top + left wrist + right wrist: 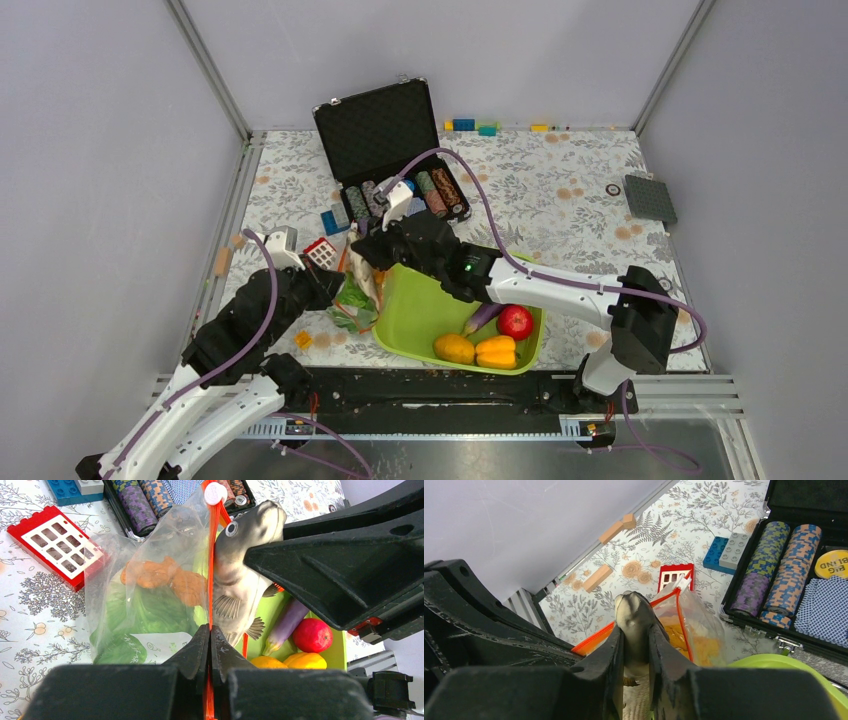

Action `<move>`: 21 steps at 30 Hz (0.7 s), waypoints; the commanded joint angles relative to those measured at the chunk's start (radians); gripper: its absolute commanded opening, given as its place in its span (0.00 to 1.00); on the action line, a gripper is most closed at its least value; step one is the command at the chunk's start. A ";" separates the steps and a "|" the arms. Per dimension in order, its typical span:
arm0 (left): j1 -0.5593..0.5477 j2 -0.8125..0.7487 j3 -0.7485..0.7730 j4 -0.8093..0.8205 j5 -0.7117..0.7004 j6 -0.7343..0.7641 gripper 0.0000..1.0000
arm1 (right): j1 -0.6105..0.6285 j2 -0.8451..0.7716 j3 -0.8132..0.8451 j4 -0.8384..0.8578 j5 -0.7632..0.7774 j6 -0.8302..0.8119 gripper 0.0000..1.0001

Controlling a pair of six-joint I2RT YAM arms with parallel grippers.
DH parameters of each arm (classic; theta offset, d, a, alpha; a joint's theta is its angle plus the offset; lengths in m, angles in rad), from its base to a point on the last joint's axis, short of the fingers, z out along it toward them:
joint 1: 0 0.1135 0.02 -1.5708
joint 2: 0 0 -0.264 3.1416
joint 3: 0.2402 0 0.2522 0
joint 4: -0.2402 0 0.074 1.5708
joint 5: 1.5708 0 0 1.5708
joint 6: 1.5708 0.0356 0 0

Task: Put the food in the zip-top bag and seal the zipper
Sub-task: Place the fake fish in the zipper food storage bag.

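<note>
Floral-print tabletop [570, 170] enclosed by plain grey walls, two arms reaching in from the near edge. Item one: clear floppy zip-top bag [145, 565], at the left edge of a lime-green plastic tray [412, 300]. Its narrow orange-red zipper strip [213, 555] runs top to bottom in the left wrist view and ends in a white slider tab [215, 493]. Contents of the bag: knobbly orange toy food resembling fried chicken, with leafy green toy lettuce [145, 612] beside it. Left gripper [210, 632]: fingers pinched narrow on the zipper strip. Right gripper [636, 632]: fingers clamped on the flanks of a silver-grey toy fish [633, 612], its head pointing away from the wrist. The fish is at the bag's mouth, with orange-red strip showing on either side of its body; how deep it sits in the bag cannot be told. Lying in the tray: slim purple toy eggplant [482, 317], round red toy apple [515, 322], yellow-orange toy mango and yellow-orange toy pepper, all close together toward the near right corner. Other stock: open black hard case [378, 125] behind the tray, holding rows of poker chips [440, 188]; red toy window brick [55, 545] on the tabletop beside the bag; blue and grey toy bricks [75, 489] near the case; dark grey studded baseplate [650, 198] at the far right.
</note>
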 commanded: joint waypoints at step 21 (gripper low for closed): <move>0.001 -0.026 -0.018 0.079 -0.042 -0.026 0.00 | 0.035 -0.027 -0.166 0.252 -0.106 0.118 0.00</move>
